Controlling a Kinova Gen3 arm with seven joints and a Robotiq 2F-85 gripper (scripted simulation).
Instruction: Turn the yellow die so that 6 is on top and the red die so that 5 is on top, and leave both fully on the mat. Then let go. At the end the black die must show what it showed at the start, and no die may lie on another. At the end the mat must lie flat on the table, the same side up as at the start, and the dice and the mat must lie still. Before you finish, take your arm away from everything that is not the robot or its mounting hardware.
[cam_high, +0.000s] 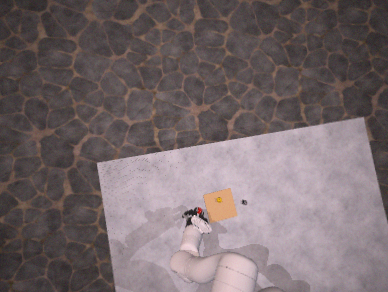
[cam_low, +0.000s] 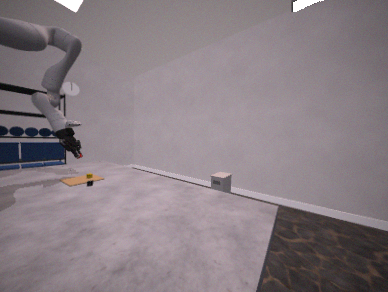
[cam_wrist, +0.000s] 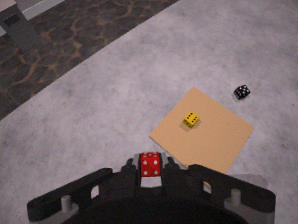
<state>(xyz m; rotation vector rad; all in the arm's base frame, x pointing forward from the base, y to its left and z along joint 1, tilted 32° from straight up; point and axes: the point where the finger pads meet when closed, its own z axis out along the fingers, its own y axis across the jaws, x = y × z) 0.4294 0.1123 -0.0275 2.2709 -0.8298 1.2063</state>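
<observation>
My gripper (cam_high: 199, 211) (cam_low: 79, 155) (cam_wrist: 150, 161) is tilted, above the table beside the mat, shut on the red die (cam_wrist: 150, 164). The die's face toward the wrist camera looks like 4; the pips on its narrow far face are unclear. The yellow die (cam_high: 219, 200) (cam_low: 90, 175) (cam_wrist: 191, 119) rests on the orange mat (cam_high: 225, 213) (cam_low: 74, 182) (cam_wrist: 220, 142); its upper face looks like 6 in the wrist view. The black die (cam_high: 244, 202) (cam_low: 90, 183) (cam_wrist: 242, 92) lies on the table off the mat; its top value is hard to read.
The pale table (cam_high: 310, 200) (cam_low: 175, 235) (cam_wrist: 90, 115) surrounds the mat. Its edge against the stone floor (cam_high: 150, 75) (cam_low: 330, 250) (cam_wrist: 60, 65) is well away from the dice. A small grey box (cam_low: 221, 182) stands far off near the wall.
</observation>
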